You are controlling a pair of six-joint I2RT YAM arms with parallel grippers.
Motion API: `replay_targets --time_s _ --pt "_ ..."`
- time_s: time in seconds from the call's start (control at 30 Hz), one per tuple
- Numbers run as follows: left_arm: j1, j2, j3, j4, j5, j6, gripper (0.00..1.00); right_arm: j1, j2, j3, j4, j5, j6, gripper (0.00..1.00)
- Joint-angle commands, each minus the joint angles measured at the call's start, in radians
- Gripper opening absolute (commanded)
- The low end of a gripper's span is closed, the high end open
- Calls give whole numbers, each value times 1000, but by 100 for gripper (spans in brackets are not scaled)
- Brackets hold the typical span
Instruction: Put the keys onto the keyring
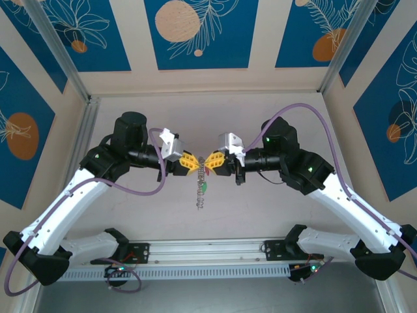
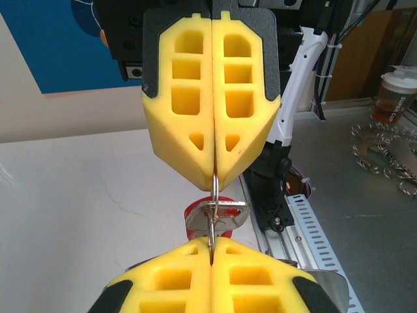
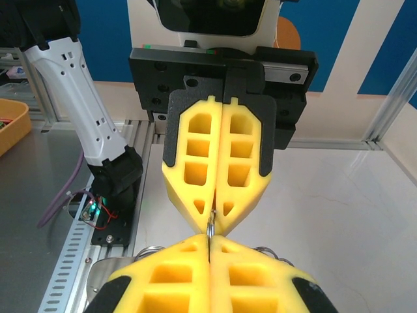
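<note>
The left gripper (image 1: pixel 189 161) and the right gripper (image 1: pixel 213 161) meet tip to tip. Both are squeezed tight on the keyring (image 2: pixel 214 189), which sits between them. The red key (image 2: pixel 225 211) hangs on it just under the tips. The green key (image 1: pixel 204 188) hangs lower down.

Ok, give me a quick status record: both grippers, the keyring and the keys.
left gripper: shut on the keyring
right gripper: shut on the keyring, tip to tip with the left gripper
keyring: held above the table, rest hanging limp
red key: at the ring between the tips; threaded or not, cannot tell
green key: lower, by the hanging part
</note>
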Motion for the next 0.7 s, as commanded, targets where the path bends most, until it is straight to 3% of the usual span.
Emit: replay_targets --time_s 0.0,0.67 --pt "-6 -23 5 31 29 -2 0 1 8 4 -3 -20 3 0" --pt "-5 5 40 20 73 -18 0 65 -9 25 -84 68 -91 0"
